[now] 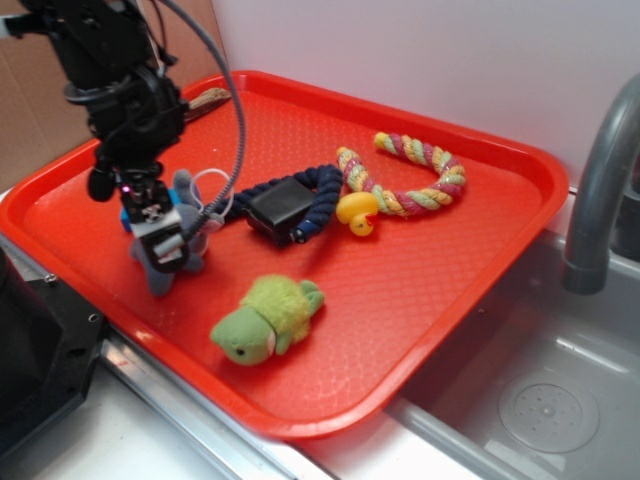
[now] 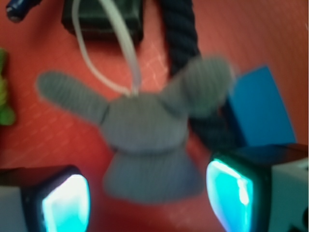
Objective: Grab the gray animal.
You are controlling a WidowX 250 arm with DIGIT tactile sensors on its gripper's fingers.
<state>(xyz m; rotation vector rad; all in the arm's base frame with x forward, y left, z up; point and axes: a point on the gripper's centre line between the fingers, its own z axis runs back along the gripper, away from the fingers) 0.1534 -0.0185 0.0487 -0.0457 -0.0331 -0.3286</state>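
A gray plush animal [image 2: 145, 145] lies on the left part of a red tray [image 1: 420, 290], beside a blue block [image 2: 260, 106] and a dark rope [image 2: 186, 38]. The end effector [image 1: 160, 235] hangs over it, released, its two fingers [image 2: 65, 203] spread on either side of the toy's lower body. A green turtle [image 1: 268, 318] lies nearby.

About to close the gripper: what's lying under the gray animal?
The gray animal lies on the red tray, one limb overlapping the dark blue rope. Anything beneath its body is hidden.
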